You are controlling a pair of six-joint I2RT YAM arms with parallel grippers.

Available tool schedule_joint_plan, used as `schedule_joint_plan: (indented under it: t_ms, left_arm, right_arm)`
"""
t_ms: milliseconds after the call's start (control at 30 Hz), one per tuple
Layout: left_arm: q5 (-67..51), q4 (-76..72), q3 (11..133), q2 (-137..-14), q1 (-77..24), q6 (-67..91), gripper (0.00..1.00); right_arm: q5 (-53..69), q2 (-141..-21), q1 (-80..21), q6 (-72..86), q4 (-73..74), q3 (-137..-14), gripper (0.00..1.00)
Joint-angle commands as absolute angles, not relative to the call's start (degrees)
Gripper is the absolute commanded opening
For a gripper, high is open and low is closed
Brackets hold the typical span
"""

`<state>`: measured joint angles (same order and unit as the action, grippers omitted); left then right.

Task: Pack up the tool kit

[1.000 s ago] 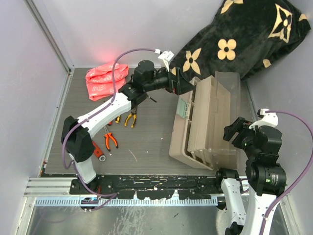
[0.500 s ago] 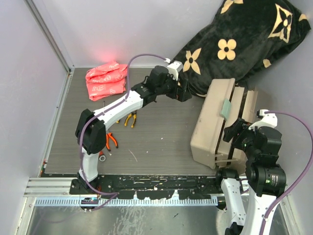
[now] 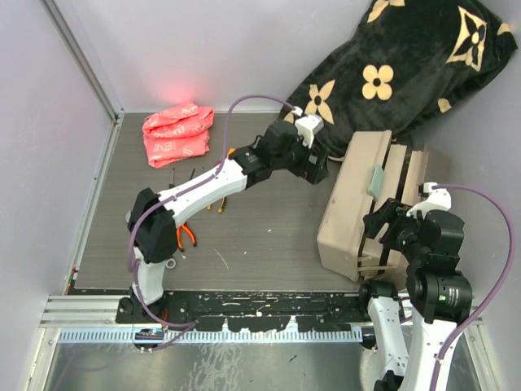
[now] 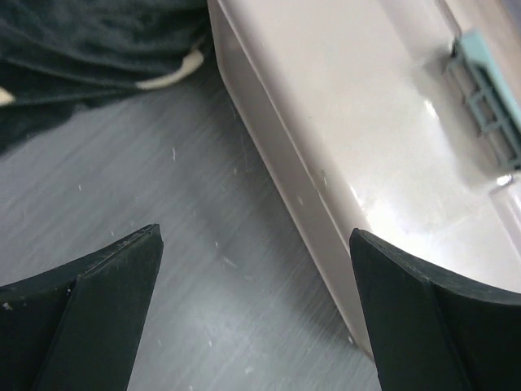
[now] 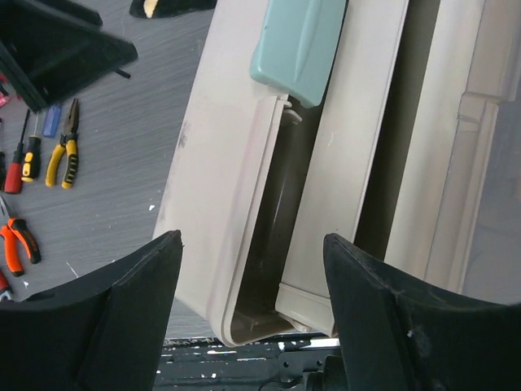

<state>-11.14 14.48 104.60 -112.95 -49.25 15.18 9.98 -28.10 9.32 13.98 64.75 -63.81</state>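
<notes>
The toolbox (image 3: 356, 204) is lying at the right of the desk (image 3: 260, 244), with its beige shells parted and a dark gap showing at the near end. The left end effector (image 4: 256, 244) is hovering just beside its far left wall, spread wide and empty. The right end effector (image 5: 252, 252) is hanging over the near end, also spread and gripping nothing. The pliers (image 5: 63, 155) and screwdrivers (image 5: 28, 159) are lying well to the left. One arm should probably be bracing the box while the other is opening it, so it is not sliding.
</notes>
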Motion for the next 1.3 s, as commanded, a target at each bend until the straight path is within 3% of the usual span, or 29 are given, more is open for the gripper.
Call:
schedule_joint_plan:
  t_ms: [0, 233, 800, 1267]
  left_arm:
    - [-1.96, 15.84, 99.43, -103.06, -56.98, 7.71, 1.0]
    - [7.87, 15.52, 93.11, -96.95, -65.9, 5.32, 1.0]
    - [8.73, 20.57, 110.9, -109.23, -71.63, 9.52, 0.98]
    - [14.2, 23.29, 115.01, -115.75, -75.29, 12.73, 0.99]
  right_arm:
    - [11.22, -27.64, 9.35, 15.27, 61.19, -66.01, 0.75]
    - [2.99, -28.9, 9.32, 16.59, 62.75, -72.29, 0.79]
    - [-4.41, -25.32, 9.36, 19.5, 64.15, -73.94, 0.82]
    - [-5.34, -24.07, 9.38, 19.86, 66.09, -75.12, 0.83]
